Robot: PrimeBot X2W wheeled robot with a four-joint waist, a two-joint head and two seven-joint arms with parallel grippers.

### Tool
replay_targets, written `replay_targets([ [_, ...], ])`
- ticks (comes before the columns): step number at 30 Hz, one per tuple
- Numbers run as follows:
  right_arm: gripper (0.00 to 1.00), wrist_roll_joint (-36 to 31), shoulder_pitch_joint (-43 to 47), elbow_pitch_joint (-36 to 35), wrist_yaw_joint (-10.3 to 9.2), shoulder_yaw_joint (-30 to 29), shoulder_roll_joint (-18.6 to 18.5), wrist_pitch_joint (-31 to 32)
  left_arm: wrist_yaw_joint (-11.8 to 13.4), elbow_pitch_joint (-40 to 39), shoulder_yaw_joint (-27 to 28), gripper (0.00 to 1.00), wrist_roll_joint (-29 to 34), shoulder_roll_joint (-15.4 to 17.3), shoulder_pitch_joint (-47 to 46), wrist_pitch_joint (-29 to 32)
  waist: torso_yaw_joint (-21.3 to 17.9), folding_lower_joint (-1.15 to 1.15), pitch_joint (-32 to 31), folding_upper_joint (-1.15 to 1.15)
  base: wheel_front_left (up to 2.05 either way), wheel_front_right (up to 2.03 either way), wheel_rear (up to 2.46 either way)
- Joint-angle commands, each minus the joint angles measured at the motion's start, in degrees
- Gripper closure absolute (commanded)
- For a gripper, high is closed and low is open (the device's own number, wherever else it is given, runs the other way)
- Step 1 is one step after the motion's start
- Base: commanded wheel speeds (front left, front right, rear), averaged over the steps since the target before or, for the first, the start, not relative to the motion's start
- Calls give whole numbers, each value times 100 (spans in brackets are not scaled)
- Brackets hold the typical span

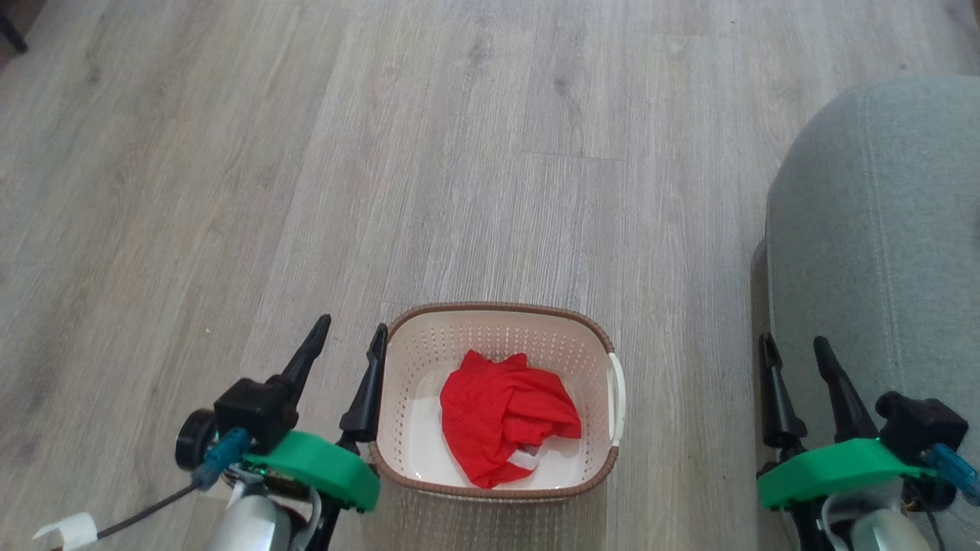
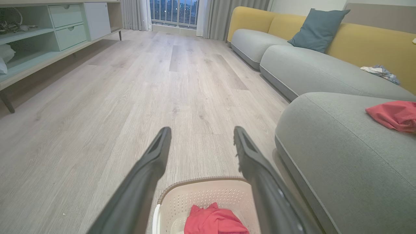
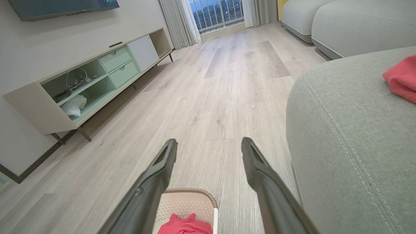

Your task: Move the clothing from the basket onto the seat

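So both arms are parked low, one on either side of the basket (image 1: pixel 459 348). The left gripper (image 1: pixel 352 324) hangs right by the basket's left wall. Its inner finger overlaps the brown rim from the head camera, but I can't tell if it actually touches. The fingers point forward over the wood floor (image 1: pixel 459 153), leaning a touch toward the basket's far side, spread wide with nothing between them.

The right gripper (image 1: pixel 792 340) is well off the basket's right side, past the white handle and up by the front edge of the seat (image 1: pixel 880 229). It has the same pose: fingers pointing forward, splayed apart, empty.

Inside the basket a crumpled red garment (image 1: pixel 501 417) lies on the bottom, with a bit of white peeking out at its near edge. A second red garment (image 2: pixel 393 115) lies on top of the seat, well to the basket's right.
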Motion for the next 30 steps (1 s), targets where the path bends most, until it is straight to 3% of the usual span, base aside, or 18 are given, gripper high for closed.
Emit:
replay_targets([
  [1,0,30,-234,-164,-1,131,-7,-53,-18,-163,131,0,-8,4,-172,-28,-22,0,13,0,0,0,0],
  [17,0,-173,-435,-353,-1,108,-5,-53,-116,60,55,0,16,4,-255,-28,-218,0,302,0,0,0,0],
  [30,0,-628,-1020,-612,-1,237,-5,-53,-260,1310,-193,0,432,4,-1268,-28,-681,0,1997,0,0,0,0],
])
